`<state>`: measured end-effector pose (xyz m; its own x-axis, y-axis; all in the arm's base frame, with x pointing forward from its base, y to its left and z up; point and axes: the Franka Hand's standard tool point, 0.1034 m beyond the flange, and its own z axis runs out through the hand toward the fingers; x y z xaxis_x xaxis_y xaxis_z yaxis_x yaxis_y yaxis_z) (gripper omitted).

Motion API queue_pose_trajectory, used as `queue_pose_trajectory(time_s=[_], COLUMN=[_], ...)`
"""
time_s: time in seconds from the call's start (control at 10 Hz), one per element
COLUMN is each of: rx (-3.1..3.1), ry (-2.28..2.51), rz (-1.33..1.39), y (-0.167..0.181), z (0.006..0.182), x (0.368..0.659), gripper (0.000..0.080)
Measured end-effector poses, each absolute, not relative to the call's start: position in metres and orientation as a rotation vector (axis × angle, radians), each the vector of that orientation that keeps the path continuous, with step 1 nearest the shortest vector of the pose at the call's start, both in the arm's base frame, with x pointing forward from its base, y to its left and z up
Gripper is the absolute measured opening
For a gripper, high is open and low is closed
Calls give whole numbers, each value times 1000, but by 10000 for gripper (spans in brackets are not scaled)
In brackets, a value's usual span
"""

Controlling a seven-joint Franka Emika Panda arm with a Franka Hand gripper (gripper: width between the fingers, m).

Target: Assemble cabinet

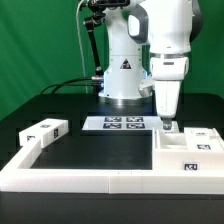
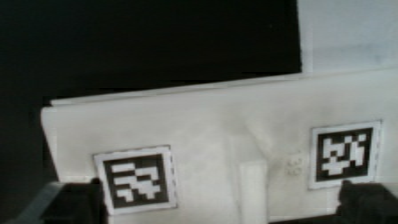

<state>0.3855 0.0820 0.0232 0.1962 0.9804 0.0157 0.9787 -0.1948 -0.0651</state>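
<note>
Carefully lower onto tagged white matte plastic cabinet panel (image 2: 214, 125), lying at exterior view's right directly beneath two-finger gripper (image 1: 168, 121); jaws spread wide, gripping nothing; straddle panel edges evenly before closing

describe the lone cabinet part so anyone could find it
Find the black table with the low white rail along its front. At the rail's end on the exterior view's left lies a small white part with square tags. It lies alone; the other pieces cluster at that view's right, under the gripper.
</note>
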Motion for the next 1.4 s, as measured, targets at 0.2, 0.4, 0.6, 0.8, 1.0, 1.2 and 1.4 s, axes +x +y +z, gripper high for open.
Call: queue_pose_trajectory(time_s=[0.2,0.4,0.6,0.8,1.0,1.2,1.4], rx=[-2371,-2369,-2373,-2374,-2373,-2374,-2384], ry=[-1943,-1933,-1941,-1942,-1940,-1940,-1963], rz=[54,64,50,48,52,51,100], y=[84,83,84,84,84,83,75], z=[14,10,14,15,14,14,35], x=[380,377,381,382,381,381,388], gripper=[382,245,70,70,70,70,70])
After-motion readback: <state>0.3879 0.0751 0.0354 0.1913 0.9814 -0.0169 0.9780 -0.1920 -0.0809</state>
